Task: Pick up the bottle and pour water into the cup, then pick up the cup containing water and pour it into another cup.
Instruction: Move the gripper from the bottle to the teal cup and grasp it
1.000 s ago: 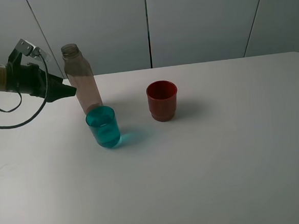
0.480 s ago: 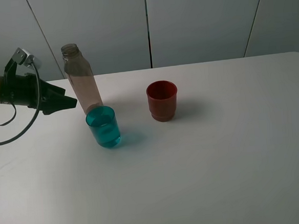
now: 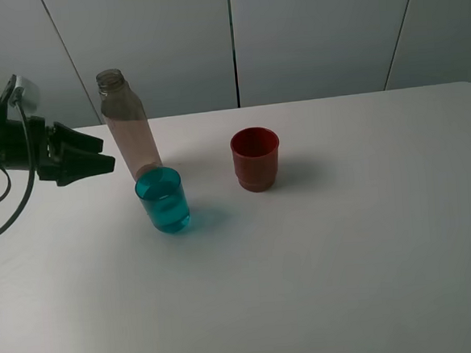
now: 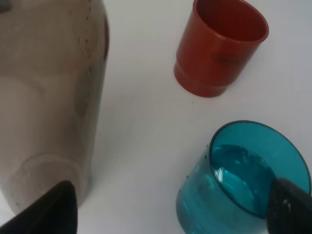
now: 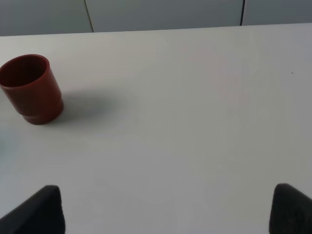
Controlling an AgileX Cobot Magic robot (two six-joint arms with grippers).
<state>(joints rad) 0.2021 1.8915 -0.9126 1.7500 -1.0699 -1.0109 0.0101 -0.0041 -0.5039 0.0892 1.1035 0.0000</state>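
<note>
left gripper point(image 3: 107, 153) wide open and empty beside upright bottle point(image 3: 132, 133), teal cup point(image 3: 163, 201) holding water, red cup point(image 3: 255, 159) apart, right gripper point(image 5: 167, 212) spread wide, empty

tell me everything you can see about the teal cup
The teal cup is a translucent blue-green tumbler, plastic by its look, smooth-walled and slightly tapered toward the base. It stands upright on the white table, mouth open, partly filled with clear liquid. It sits just in front of the smoky bottle, a small gap between them, and left of the red cup. Only the table touches it.
</note>
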